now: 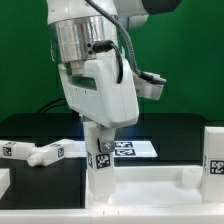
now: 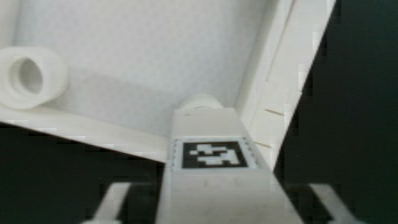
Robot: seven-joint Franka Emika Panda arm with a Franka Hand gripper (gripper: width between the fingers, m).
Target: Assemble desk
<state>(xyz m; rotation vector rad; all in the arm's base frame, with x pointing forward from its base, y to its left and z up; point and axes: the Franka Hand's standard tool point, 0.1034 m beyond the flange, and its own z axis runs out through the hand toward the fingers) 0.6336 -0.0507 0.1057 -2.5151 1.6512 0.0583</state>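
Note:
The desk's tabletop panel (image 1: 150, 195) lies at the front, underside up, with its rim (image 2: 285, 70) raised. My gripper (image 1: 100, 128) is shut on a square white leg (image 1: 102, 162) and holds it upright. The leg's lower end is down on the panel close to a rim corner. In the wrist view the tagged leg (image 2: 214, 150) fills the space between my fingers (image 2: 118, 200), and my gripper (image 2: 214, 205) points down at the panel (image 2: 160, 50). A round socket (image 2: 27, 78) shows on the panel off to one side of the leg.
A loose tagged leg (image 1: 35, 152) lies on the black table at the exterior view's left. The marker board (image 1: 135, 149) lies behind the held leg. A white tagged upright part (image 1: 213, 155) stands at the exterior view's right edge.

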